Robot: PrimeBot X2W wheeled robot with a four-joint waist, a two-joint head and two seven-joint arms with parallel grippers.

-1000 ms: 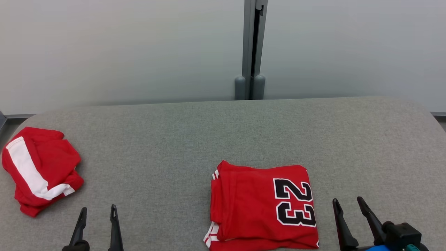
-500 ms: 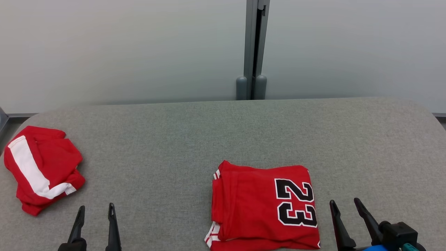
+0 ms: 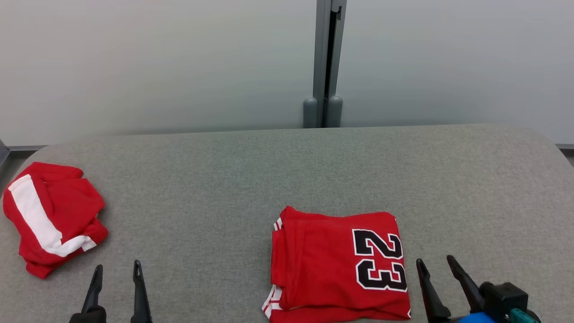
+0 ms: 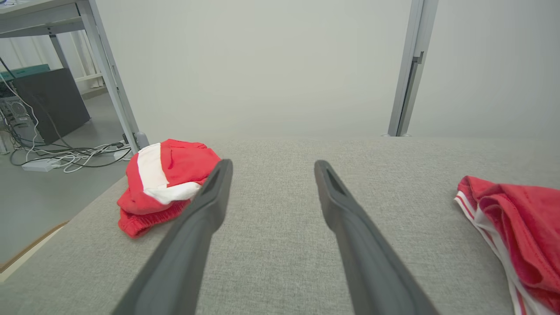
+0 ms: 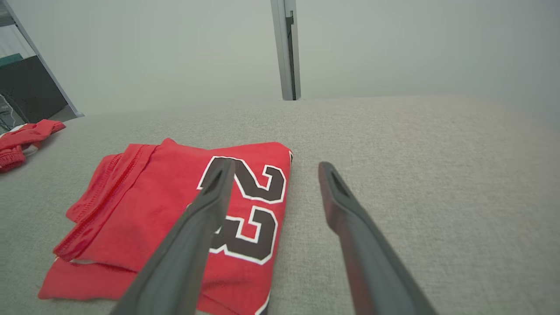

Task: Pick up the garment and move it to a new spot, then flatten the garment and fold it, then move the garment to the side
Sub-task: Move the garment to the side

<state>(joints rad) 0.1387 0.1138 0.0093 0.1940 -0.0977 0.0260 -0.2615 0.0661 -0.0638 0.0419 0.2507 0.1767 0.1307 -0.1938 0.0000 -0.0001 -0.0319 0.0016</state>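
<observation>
A folded red garment (image 3: pixel 332 264) with a black "23" lies flat on the grey padded table (image 3: pixel 269 170), near the front edge and right of centre. My right gripper (image 3: pixel 435 259) stands open just to its right, apart from the cloth. In the right wrist view the garment (image 5: pixel 131 197) lies to the left of the open right gripper (image 5: pixel 274 162), whose left finger shows over the "23". My left gripper (image 3: pixel 117 265) is open near the front left with nothing in it. In the left wrist view the left gripper (image 4: pixel 272 162) points across bare fabric, and the garment's edge (image 4: pixel 520 218) is at the right.
A crumpled red piece with a white stripe (image 3: pixel 54 215) lies at the table's left edge, also in the left wrist view (image 4: pixel 170 175). A grey post (image 3: pixel 323 63) stands behind the table against a pale wall. A desk leg and cables (image 4: pixel 65 153) sit on the floor to the left.
Both grippers have drifted a little to the left. Both stay open. Neither cloth has moved.
</observation>
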